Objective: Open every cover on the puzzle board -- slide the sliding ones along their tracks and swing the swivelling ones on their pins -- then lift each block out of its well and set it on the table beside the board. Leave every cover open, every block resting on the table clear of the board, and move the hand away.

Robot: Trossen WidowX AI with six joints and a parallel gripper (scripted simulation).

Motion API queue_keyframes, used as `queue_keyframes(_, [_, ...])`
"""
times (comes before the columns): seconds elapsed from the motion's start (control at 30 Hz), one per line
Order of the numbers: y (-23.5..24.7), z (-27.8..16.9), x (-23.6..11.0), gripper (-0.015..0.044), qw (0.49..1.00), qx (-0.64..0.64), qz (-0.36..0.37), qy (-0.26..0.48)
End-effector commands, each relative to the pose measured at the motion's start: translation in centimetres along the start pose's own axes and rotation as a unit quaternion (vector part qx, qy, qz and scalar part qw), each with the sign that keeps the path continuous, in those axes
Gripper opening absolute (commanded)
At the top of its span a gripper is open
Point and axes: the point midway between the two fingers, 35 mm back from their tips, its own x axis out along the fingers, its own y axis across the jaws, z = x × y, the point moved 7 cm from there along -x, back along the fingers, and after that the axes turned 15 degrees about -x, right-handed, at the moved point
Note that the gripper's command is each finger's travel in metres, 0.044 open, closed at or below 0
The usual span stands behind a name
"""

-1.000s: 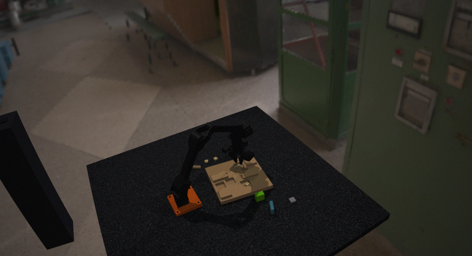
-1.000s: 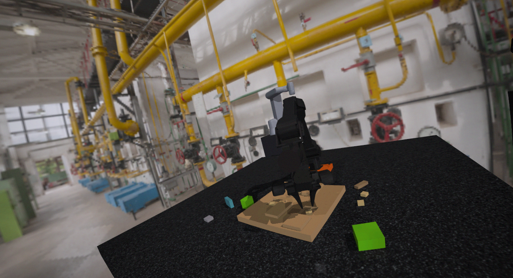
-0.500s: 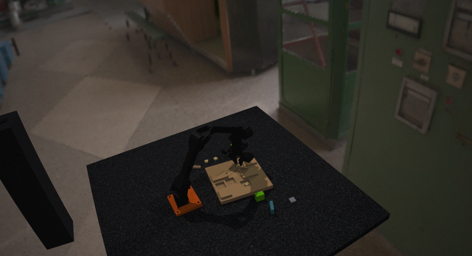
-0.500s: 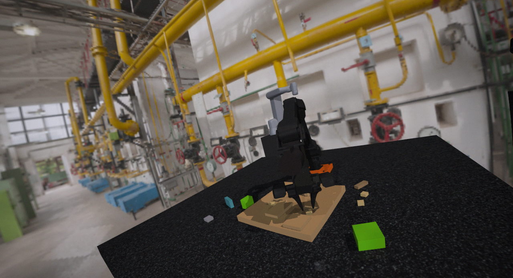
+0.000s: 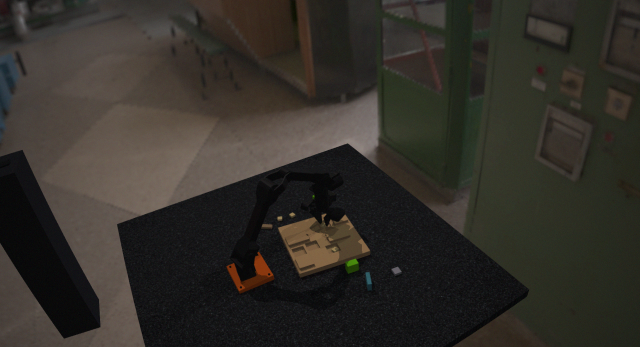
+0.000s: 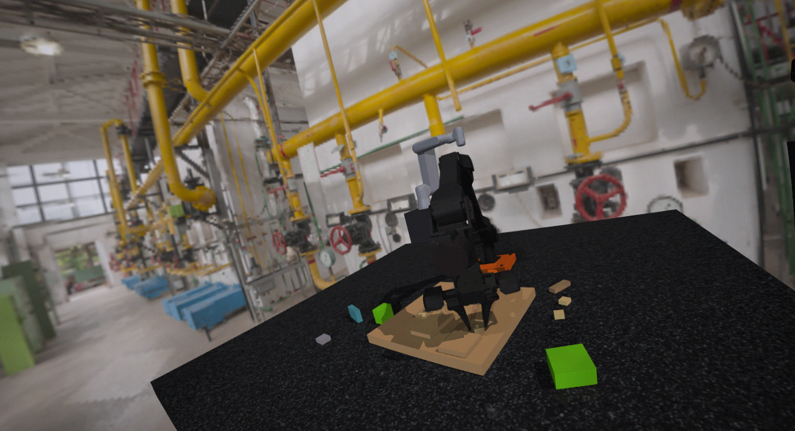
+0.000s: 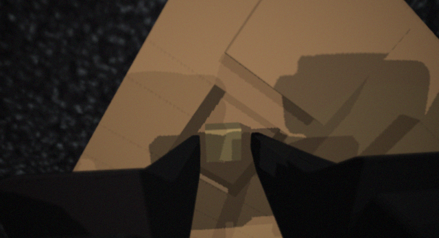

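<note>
The tan puzzle board (image 5: 313,260) (image 6: 477,357) (image 7: 171,60) lies on the black table. My gripper (image 5: 325,220) (image 6: 477,323) (image 7: 225,141) is low over the board's far part, with its fingers partly open. A small tan block (image 7: 223,147) sits in a well between the fingertips, and the fingers stand on either side of it with small gaps. A large flat cover (image 7: 309,32) lies beyond the well, slid clear of it. Another small light block (image 5: 333,248) shows in a well nearer the board's middle.
A green cube (image 5: 351,265) (image 6: 381,313), a teal block (image 5: 368,280) (image 6: 354,313) and a grey block (image 5: 396,270) (image 6: 323,338) lie on the table beside the board. A larger green block (image 6: 570,366) and three tan pieces (image 5: 279,218) (image 6: 564,300) lie on other sides. The arm's orange base (image 5: 250,278) stands nearby.
</note>
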Motion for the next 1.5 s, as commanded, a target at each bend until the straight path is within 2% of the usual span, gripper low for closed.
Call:
queue_keyframes(0.0, [0.0, -0.1, 0.5, 0.0144, 1.0, -0.003, 0.0, 0.004])
queue_keyframes(0.13, [0.0, -0.1, 0.5, 0.0144, 1.0, -0.003, 0.0, 0.004])
queue_keyframes(0.47, [0.0, 0.0, 0.3, 0.008, 1.0, 0.0, 0.001, 0.001])
queue_keyframes(1.47, [0.1, 0.0, -3.0, 0.008, 1.0, -0.002, 0.0, 0.003])
